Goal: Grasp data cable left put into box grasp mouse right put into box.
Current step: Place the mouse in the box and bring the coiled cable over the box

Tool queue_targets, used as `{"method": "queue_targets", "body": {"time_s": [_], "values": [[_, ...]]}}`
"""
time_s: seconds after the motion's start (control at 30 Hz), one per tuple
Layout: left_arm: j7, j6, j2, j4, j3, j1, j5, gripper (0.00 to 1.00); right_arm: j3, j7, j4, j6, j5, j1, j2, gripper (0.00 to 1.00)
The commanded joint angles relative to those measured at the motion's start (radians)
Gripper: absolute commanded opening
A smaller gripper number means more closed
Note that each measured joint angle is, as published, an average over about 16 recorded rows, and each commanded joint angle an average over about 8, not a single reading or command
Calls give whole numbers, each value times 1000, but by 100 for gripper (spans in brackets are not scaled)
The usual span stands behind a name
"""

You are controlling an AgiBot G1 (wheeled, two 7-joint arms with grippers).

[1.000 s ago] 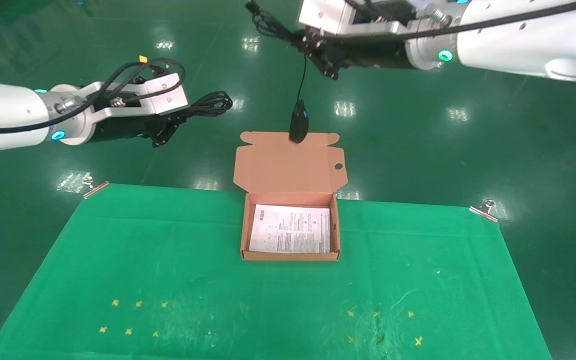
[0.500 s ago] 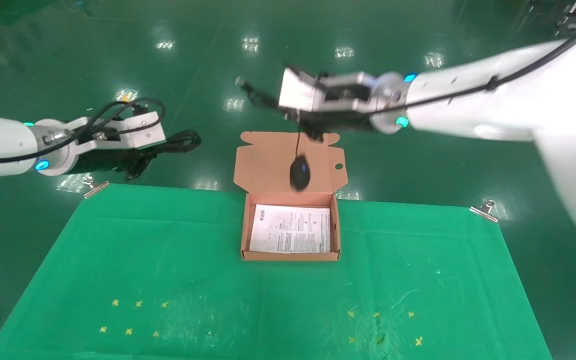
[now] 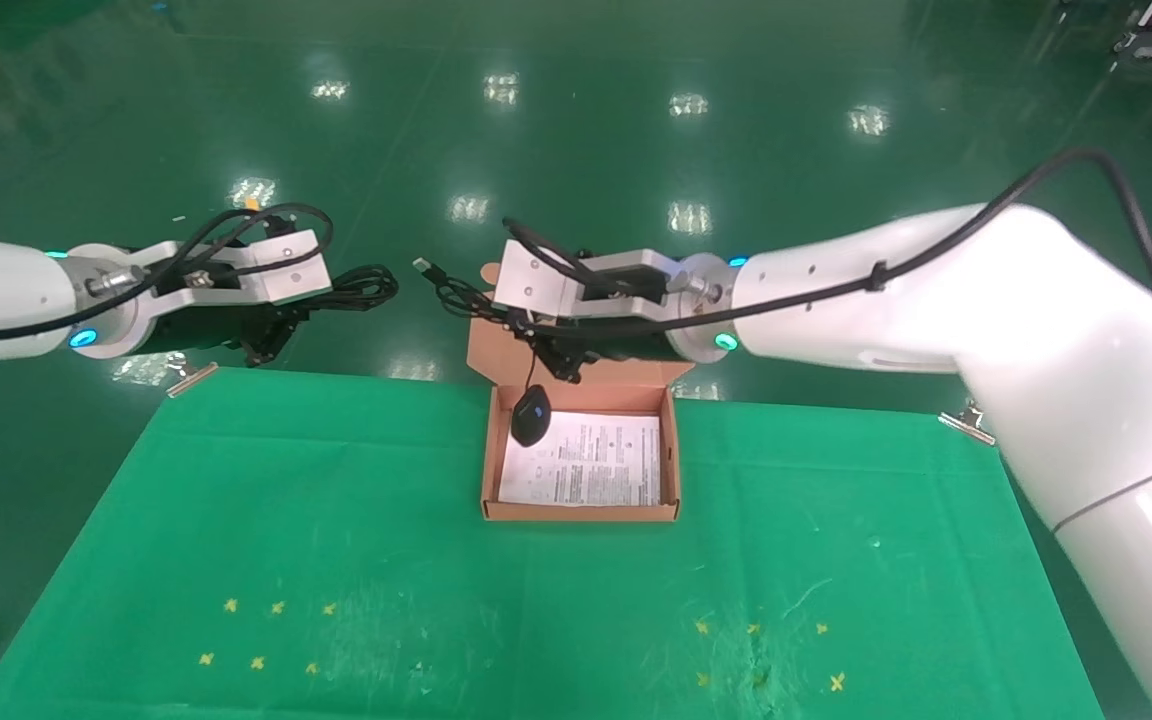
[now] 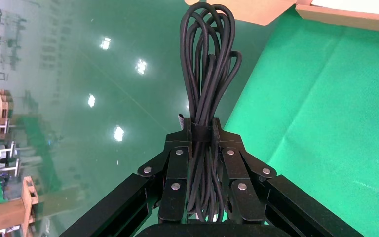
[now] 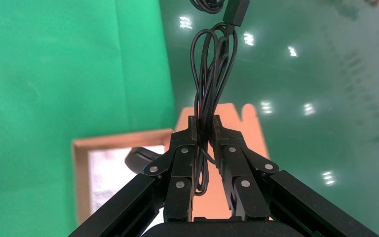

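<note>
Since half a second earlier: right gripper [image 3: 561,362] had dropped from above the lid to just behind the box's back wall, and the mouse [image 3: 530,416] had swung down from in front of the lid to above the box's rear left corner. Left arm had hardly shifted.

Item 1, right gripper: fingers closed on the mouse's bunched cord [image 5: 207,94], not on the mouse body. I saw the mouse hanging by that cord, over the white printed sheet [image 3: 586,460]; whether it touched the sheet I could not tell.

Item 2, left gripper [image 3: 276,335]: clamped on the data cable [image 4: 205,89] at its strap, held out past the table's far left corner, well apart from the box [image 3: 581,512].

Risks, as I judged them:
- Mouse hung above the box, close to the left wall; a swing on the cord could have carried it out past the rim.
- Loose cord loops and the USB plug [image 3: 424,266] stuck out beyond the lid [image 3: 484,345] to the left; released as they lay, they would likely have draped outside.
- Gripper body hung above the upright lid and could have pushed it if lowered.

Surroundings: green cloth [image 3: 336,520] with yellow cross marks [image 3: 266,635], metal clips [image 3: 966,420] at the far corners. Nothing stood between the left gripper and the box except the right gripper itself.
</note>
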Motion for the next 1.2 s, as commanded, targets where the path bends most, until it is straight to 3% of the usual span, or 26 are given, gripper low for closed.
{"method": "queue_targets", "body": {"time_s": [0.03, 0.43, 0.47, 0.7, 0.73, 1.2], "values": [[-3, 1, -1, -3, 0, 1, 2, 0, -12, 25, 1, 8, 18, -12, -2, 0], [-8, 2, -1, -7, 0, 2, 5, 0, -87, 100, -164, 73, 77, -46, -4, 0], [-8, 2, -1, -7, 0, 2, 5, 0, -93, 99, -171, 76, 85, -46, -5, 9], [-8, 2, -1, -8, 0, 2, 6, 0, -122, 82, -193, 83, 125, -46, -7, 96], [-8, 3, -1, -8, 0, 3, 5, 0, -124, 81, -193, 84, 129, -47, -5, 100], [58, -91, 76, 51, 24, 69, -19, 0, -149, 108, -149, 86, 137, -45, 45, 100]]}}
